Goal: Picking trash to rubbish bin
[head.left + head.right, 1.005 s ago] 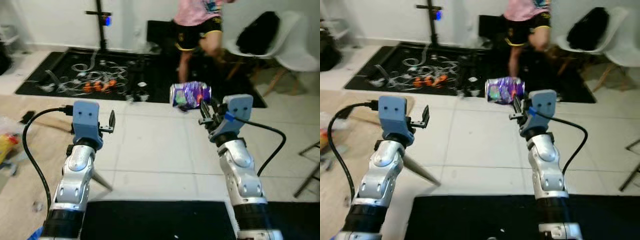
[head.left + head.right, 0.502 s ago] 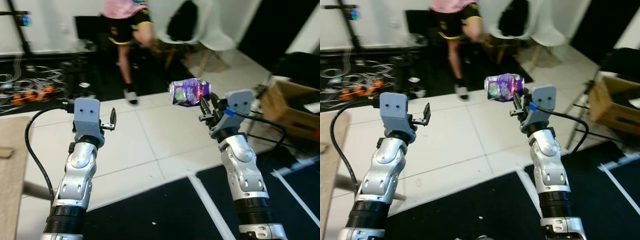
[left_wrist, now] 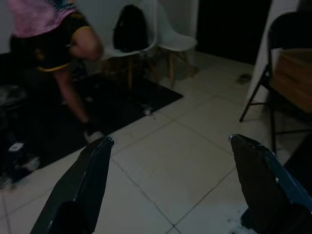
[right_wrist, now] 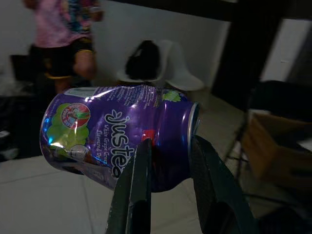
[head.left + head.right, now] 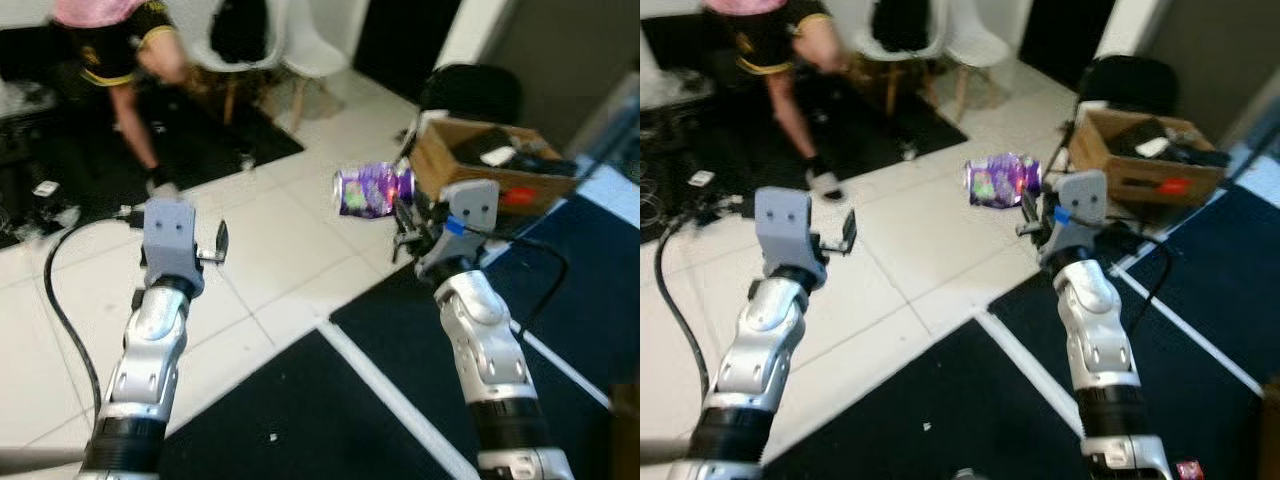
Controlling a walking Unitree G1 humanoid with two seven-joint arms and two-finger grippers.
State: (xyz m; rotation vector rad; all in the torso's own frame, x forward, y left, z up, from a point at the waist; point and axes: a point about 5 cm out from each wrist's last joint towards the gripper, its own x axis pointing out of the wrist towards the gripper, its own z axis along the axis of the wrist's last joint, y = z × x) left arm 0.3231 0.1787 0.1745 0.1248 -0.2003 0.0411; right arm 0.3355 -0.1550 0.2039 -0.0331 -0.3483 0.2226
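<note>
I am carrying the crumpled purple drink can (image 4: 117, 136) in my right gripper (image 5: 402, 222), whose two black fingers are clamped on the can's rim end, holding it sideways up in front of me at chest height. The can is well clear of the floor, hanging over the white tiles just before the edge of the dark mat (image 5: 560, 310).

What is changing is my heading. A second ago I was facing the black rug with its tangle of cables; now my whole view is swinging round, so that rug is sliding out of sight and an open brown cardboard box (image 5: 487, 165) with odds and ends in it is coming up just beyond the can, beside a black folding chair (image 5: 470, 95). The can is sitting in my grip exactly as it was, so I judge the hold is secure through the turn.

A person in a pink top and black shorts (image 5: 125, 45) is passing near the white chairs (image 5: 970, 40), well apart from me.

My left gripper (image 3: 170, 190) is hanging out in front with its fingers spread wide and nothing between them.

I reckon the pick is done and I am on the carrying leg; the box may be serving as the bin, though I cannot tell that for sure.
</note>
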